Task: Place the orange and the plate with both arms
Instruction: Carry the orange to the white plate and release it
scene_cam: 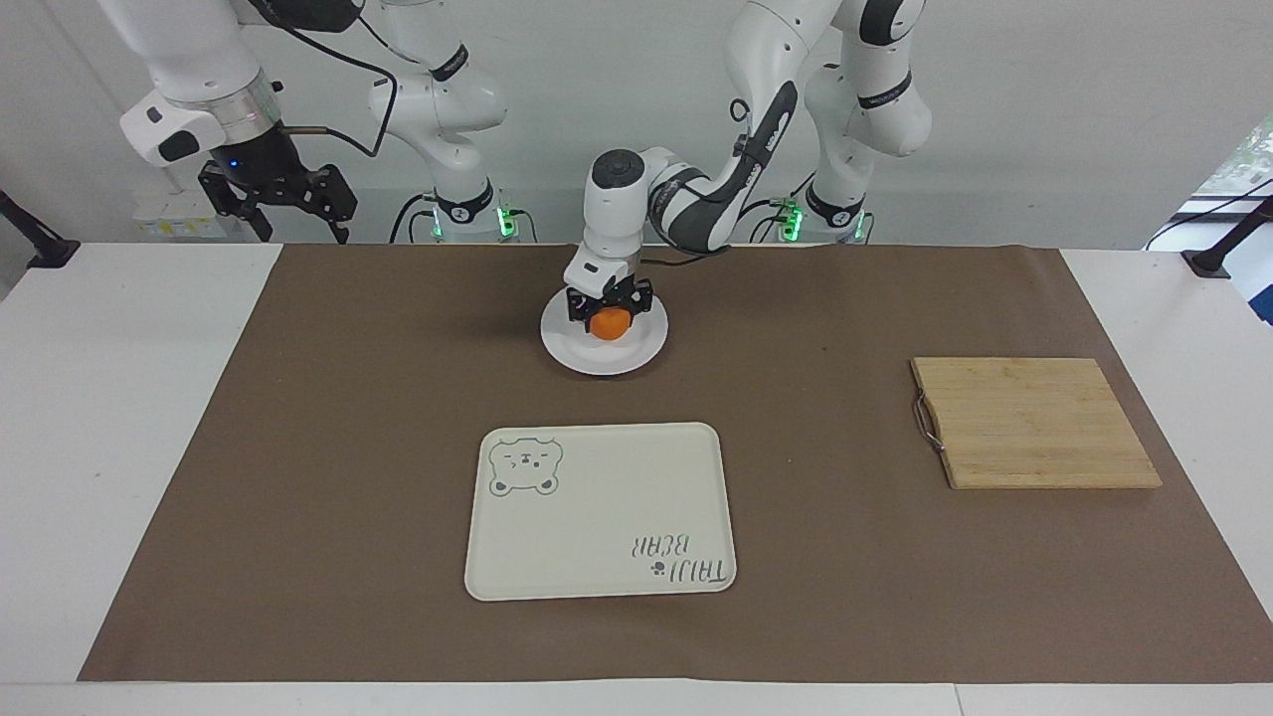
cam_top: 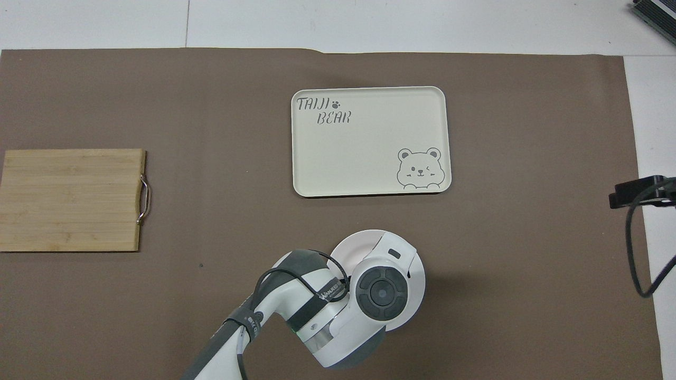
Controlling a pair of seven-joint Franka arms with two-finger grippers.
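The left gripper (scene_cam: 610, 316) is lowering the orange (scene_cam: 611, 322) onto the plate (scene_cam: 636, 353), jaws around it; whether they are gripping I cannot tell. The right gripper (scene_cam: 288, 214) is waiting over the tabletop edge, jaws apart. The plate likely needs moving next. The tray (scene_cam: 597, 512) is reading "TAIJI BEAR"

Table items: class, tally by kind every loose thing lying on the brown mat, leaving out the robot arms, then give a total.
Plate: 1
Tray: 1
Board: 1
Total: 3
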